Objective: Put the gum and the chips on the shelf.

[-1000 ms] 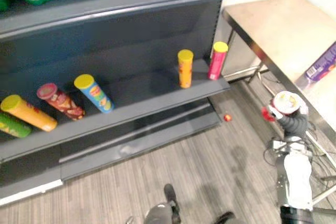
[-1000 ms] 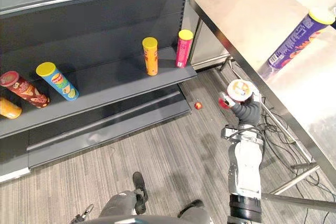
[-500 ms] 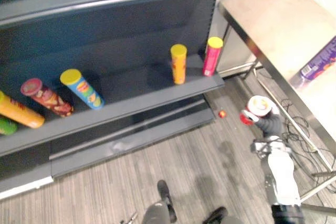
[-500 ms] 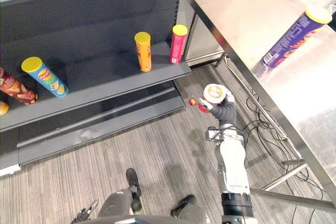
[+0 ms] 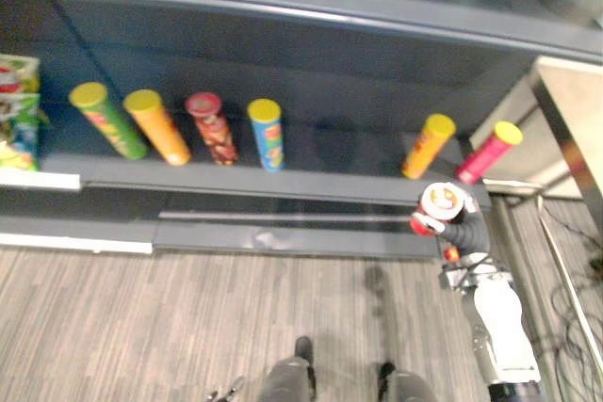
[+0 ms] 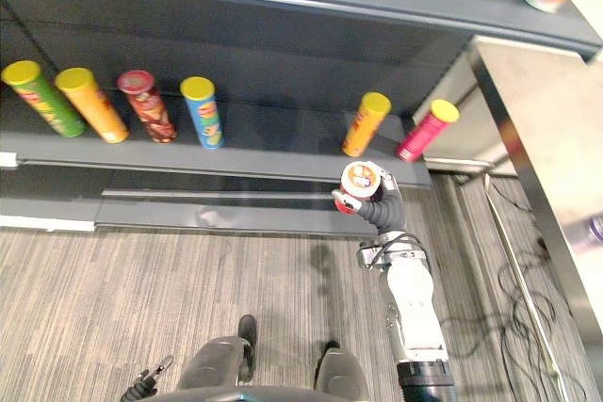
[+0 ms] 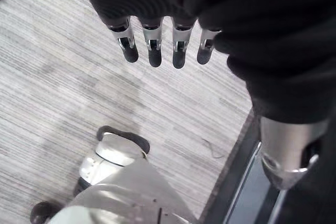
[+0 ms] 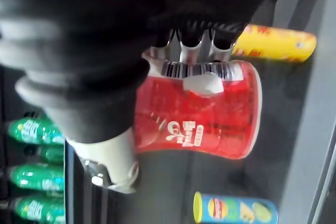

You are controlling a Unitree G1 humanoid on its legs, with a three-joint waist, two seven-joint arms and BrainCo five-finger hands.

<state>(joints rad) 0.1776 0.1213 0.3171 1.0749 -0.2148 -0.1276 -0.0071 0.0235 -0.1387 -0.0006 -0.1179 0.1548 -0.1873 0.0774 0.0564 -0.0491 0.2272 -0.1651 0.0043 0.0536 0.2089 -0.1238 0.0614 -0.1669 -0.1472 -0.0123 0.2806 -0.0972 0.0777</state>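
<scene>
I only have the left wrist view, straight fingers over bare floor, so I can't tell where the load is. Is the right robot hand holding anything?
Observer: Yes. The right robot hand has its fingers curled round a red cup with a white lid.
Operator: Where is it relative to the shelf?
Observer: It shows at the front edge of the lower shelf board, close to the orange can and the pink can.
Operator: Any free spot there?
Observer: A bare stretch lies between the blue can and that orange can.

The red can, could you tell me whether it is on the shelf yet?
Not yet: the right hand is curled round the red can, by the front edge of the shelf.
</scene>
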